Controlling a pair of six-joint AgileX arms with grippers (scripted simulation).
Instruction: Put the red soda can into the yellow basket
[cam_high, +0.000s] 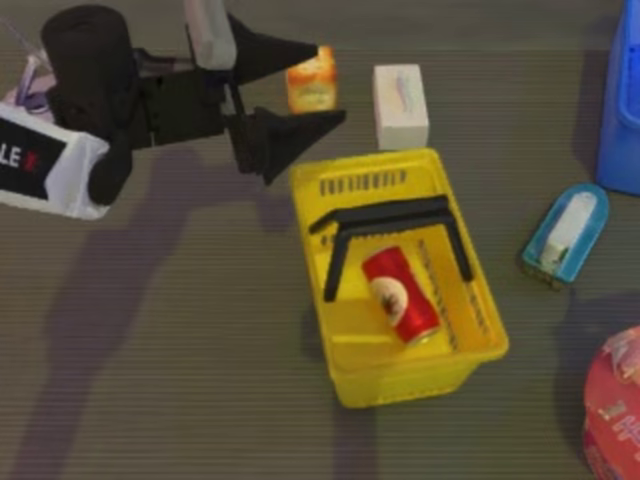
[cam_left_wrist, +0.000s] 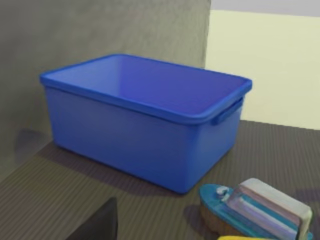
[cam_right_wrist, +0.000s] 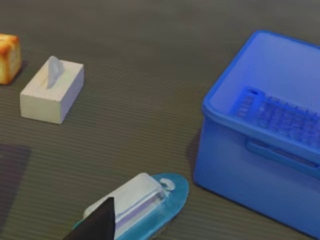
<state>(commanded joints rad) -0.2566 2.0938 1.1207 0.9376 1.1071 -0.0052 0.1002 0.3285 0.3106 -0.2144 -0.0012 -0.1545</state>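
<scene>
The red soda can (cam_high: 400, 296) lies on its side on the floor of the yellow basket (cam_high: 420, 382), under the basket's black folded handles (cam_high: 395, 215). Its emblem faces up. Nothing grips it. My left gripper (cam_high: 330, 82) hangs open above the table at the basket's far left corner, apart from the basket; one dark fingertip (cam_left_wrist: 100, 225) shows in the left wrist view. A thin strip of the basket's rim (cam_left_wrist: 250, 238) shows there too. My right arm is out of the top view; a dark part of my right gripper (cam_right_wrist: 100, 225) shows in its own wrist view.
An orange box (cam_high: 312, 80) and a white tissue box (cam_high: 401, 105) stand behind the basket. A blue bin (cam_high: 622, 110) is at the far right, with a teal and white object (cam_high: 566, 232) in front of it. A red round container (cam_high: 615, 400) sits at the near right.
</scene>
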